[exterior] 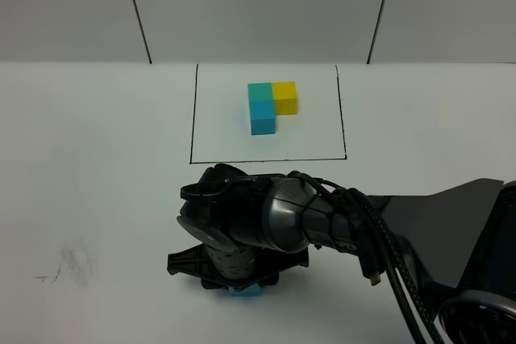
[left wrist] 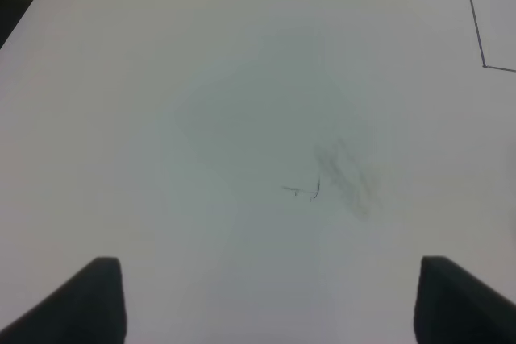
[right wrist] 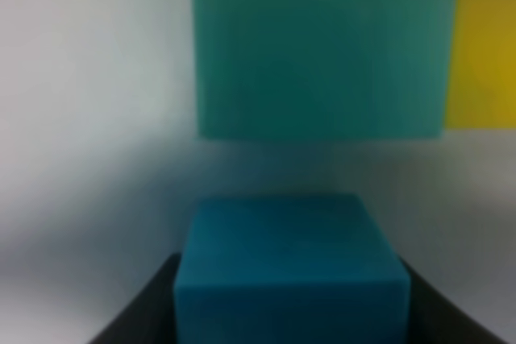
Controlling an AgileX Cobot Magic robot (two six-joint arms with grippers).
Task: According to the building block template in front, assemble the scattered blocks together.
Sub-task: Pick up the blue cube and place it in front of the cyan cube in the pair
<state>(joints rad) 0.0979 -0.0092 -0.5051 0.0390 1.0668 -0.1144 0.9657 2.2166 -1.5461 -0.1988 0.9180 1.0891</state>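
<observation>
Right gripper (exterior: pixel 244 283) low over near table edge, jaws flanking blue cube (right wrist: pixel 292 267), grip unconfirmed; green cube (right wrist: pixel 322 46) and yellow cube (right wrist: pixel 484 38) just beyond. Template (exterior: pixel 272 105) sits far side. Left gripper (left wrist: pixel 270 300) idle, jaws apart. Next, likely: nudge blue against green.

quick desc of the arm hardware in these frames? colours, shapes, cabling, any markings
The right arm is glossy black and dark grey with rounded, bulbous joint housings. A bundle of black cables runs along its outside, and faint white lettering near the wrist is too small to read. Its link toward the base is flat, angular and matte black. The left gripper shows only two matte black fingertips with blunt, angular ends.
</observation>
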